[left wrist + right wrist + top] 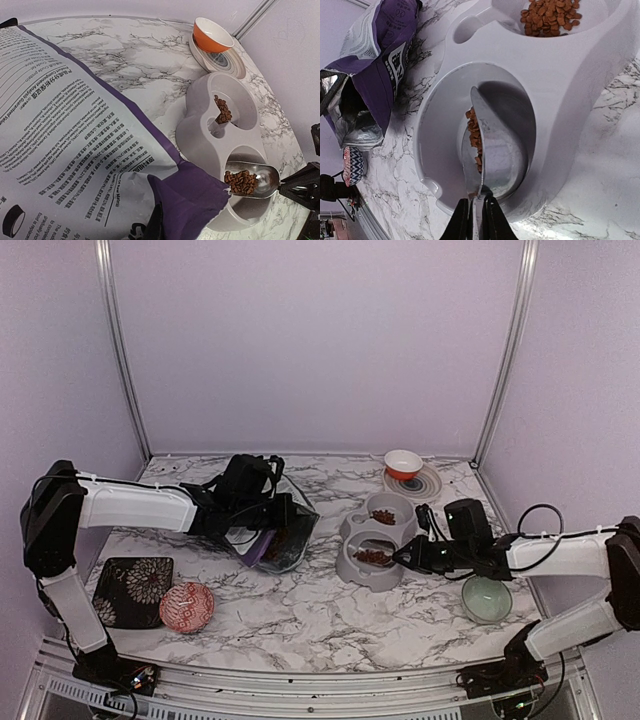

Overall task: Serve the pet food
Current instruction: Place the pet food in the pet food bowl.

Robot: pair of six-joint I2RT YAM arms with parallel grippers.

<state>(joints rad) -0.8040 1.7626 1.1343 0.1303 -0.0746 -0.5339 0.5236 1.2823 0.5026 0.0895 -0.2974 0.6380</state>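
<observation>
Pet food [241, 181] lies heaped in a metal scoop [250, 180] that hangs over the near bowl of the grey double feeder [200, 135]. My right gripper [479, 220] is shut on the scoop's [495, 150] handle, and the kibble [475, 140] shows along the scoop's edge. More kibble [383, 516] sits in the feeder's far bowl. My left gripper [270, 508] is shut on the purple and white food bag [275, 530]. It holds the bag tilted just left of the feeder [350, 565]. The bag [75, 125] hides most of the left fingers.
An orange bowl [403, 464] rests on a striped plate [425, 485] behind the feeder. A pale green bowl [486, 598] sits under the right arm. At the front left are a red patterned bowl [187, 606] and a dark floral square plate [133, 590].
</observation>
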